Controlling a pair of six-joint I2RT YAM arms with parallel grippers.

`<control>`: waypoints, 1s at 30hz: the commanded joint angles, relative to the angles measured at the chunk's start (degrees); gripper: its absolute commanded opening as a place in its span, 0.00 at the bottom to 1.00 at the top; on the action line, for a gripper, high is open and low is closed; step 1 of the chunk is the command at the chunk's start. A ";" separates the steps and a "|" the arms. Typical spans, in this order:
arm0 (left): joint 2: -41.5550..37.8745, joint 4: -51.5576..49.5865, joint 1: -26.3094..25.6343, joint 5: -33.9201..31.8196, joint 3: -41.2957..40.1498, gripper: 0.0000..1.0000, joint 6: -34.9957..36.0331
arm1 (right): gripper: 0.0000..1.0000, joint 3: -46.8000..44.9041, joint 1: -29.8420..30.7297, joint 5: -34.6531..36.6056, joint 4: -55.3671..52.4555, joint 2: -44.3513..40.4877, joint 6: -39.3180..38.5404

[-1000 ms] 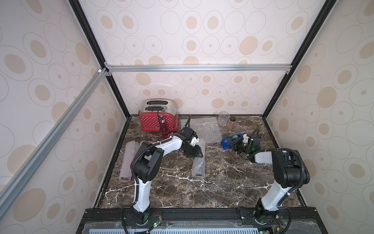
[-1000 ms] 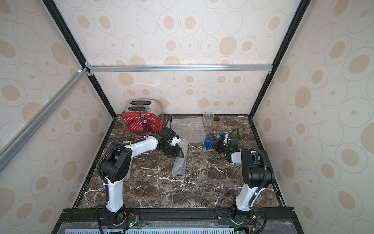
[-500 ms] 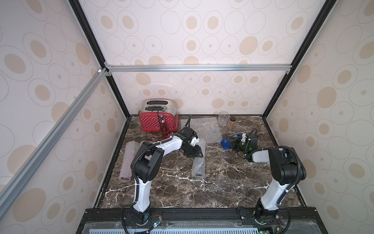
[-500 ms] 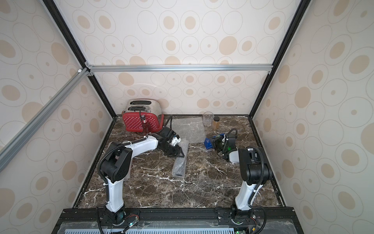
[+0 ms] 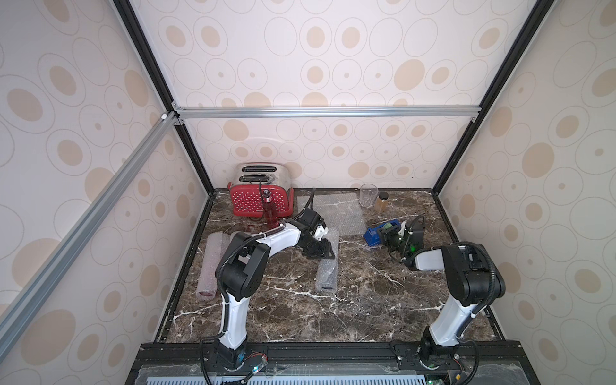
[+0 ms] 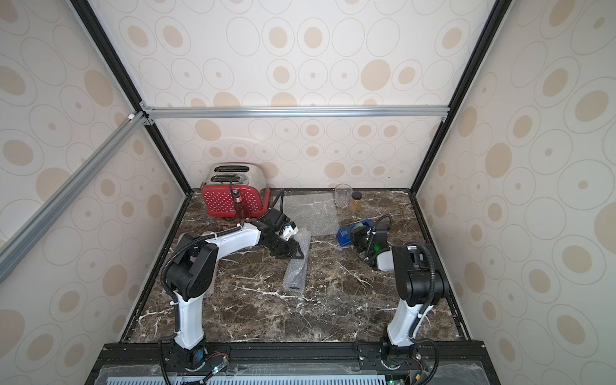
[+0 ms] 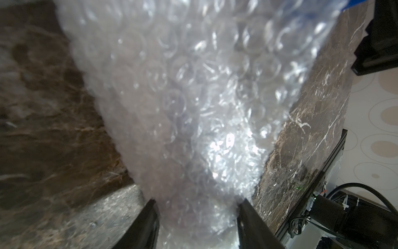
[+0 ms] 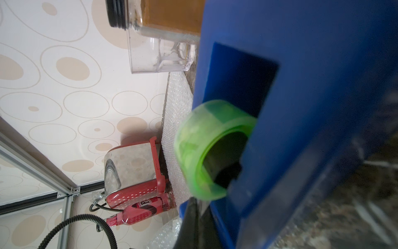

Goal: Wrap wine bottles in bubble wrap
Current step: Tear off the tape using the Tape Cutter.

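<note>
A roll of bubble wrap point(image 5: 327, 266) point(image 6: 296, 270) lies mid-table with a dark shape faintly showing inside. My left gripper point(image 5: 319, 253) point(image 7: 198, 215) is part open on its far half, the black fingers point(image 7: 148, 217) pressing both sides of the wrap. One red wine bottle point(image 5: 270, 213) point(image 8: 140, 212) stands bare before the toaster. A flat bubble wrap sheet point(image 5: 336, 211) point(image 6: 313, 213) lies behind. My right gripper point(image 5: 389, 238) point(image 8: 193, 212) is shut at the end of the blue tape dispenser point(image 5: 375, 235) point(image 8: 301, 86), just under its green tape roll point(image 8: 193, 151).
A red toaster point(image 5: 260, 196) stands at the back left. A clear glass point(image 5: 368, 195) and an amber jar point(image 5: 381, 201) stand at the back right. Pinkish wrapped rolls point(image 5: 211, 263) lie along the left wall. Enclosure walls close in three sides.
My right gripper has closed at the tape dispenser and shifted slightly toward it. The left arm and its roll have not moved.
</note>
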 commanded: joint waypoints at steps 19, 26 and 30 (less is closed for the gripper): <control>3.83 -5.72 -1.73 -6.36 -3.03 0.54 0.85 | 0.00 1.55 -2.50 -6.90 5.15 -4.34 10.65; 3.22 -5.72 -1.72 -6.80 -3.50 0.53 1.04 | 0.00 1.16 -2.53 -6.15 7.24 -3.42 14.76; 3.16 -5.72 -1.79 -6.80 -3.56 0.53 1.04 | 0.00 2.26 -2.53 -5.89 8.60 -3.53 17.00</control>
